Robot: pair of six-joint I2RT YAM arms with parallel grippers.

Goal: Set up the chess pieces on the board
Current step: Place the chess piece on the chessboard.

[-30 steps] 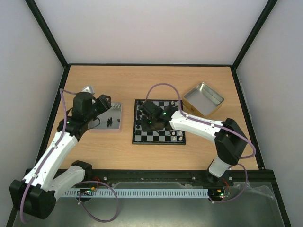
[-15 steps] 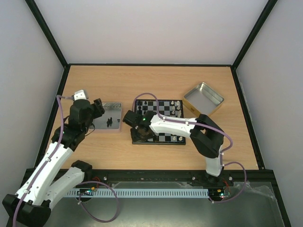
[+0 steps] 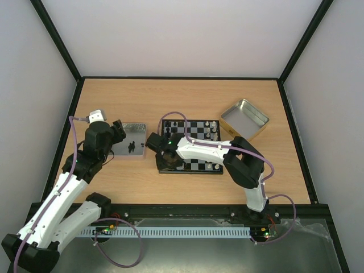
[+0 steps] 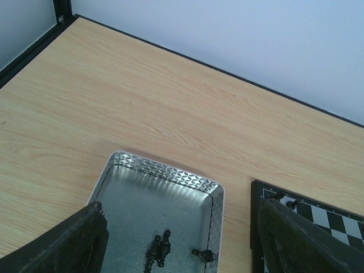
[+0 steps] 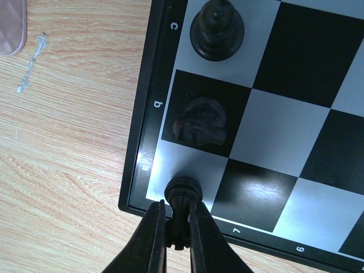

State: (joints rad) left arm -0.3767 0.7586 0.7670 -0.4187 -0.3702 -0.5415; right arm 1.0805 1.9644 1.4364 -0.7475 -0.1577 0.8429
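The right gripper (image 5: 176,242) is clenched on a black chess piece (image 5: 183,190) standing on the board's (image 5: 273,133) corner square, with 2 more beside it along that edge. Left of the board, the left gripper (image 4: 182,227) hangs released over a metal tray (image 4: 165,170) holding loose black pieces (image 4: 159,248).

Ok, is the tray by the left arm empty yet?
Not empty: the left wrist view shows a few black pieces lying inside the tray.
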